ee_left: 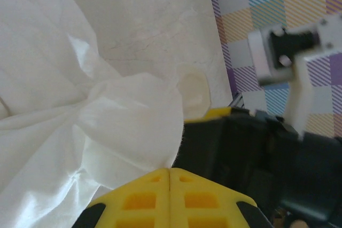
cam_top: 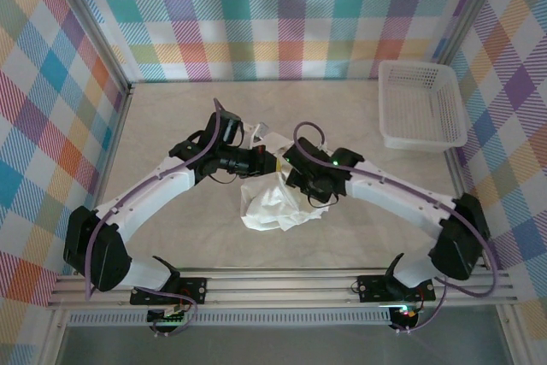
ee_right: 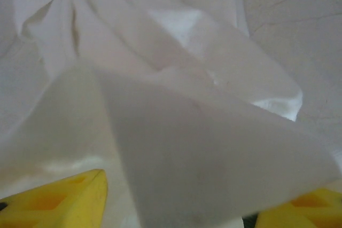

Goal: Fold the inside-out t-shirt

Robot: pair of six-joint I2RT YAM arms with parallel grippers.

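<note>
The inside-out t-shirt (cam_top: pixel 272 203) is a bunched white heap in the middle of the table, hanging partly lifted between the two arms. My left gripper (cam_top: pixel 261 160) reaches in from the left; in the left wrist view its yellow fingers (ee_left: pixel 149 196) are pressed together, shut on a pinch of the t-shirt (ee_left: pixel 80 126) at the tips (ee_left: pixel 170 169). My right gripper (cam_top: pixel 296 173) sits just right of it over the cloth. In the right wrist view its yellow fingertips (ee_right: pixel 59 196) stand far apart, the gripper (ee_right: pixel 181 206) open, with a loose fold of t-shirt (ee_right: pixel 203 148) draped between them.
A rigid white mesh basket (cam_top: pixel 420 104) stands at the back right of the table. Checked cloth walls (cam_top: pixel 282 14) close in the back and sides. The right arm's black wrist body (ee_left: pixel 256 153) is close beside my left fingers. Bare tabletop (cam_top: pixel 171 117) lies around the heap.
</note>
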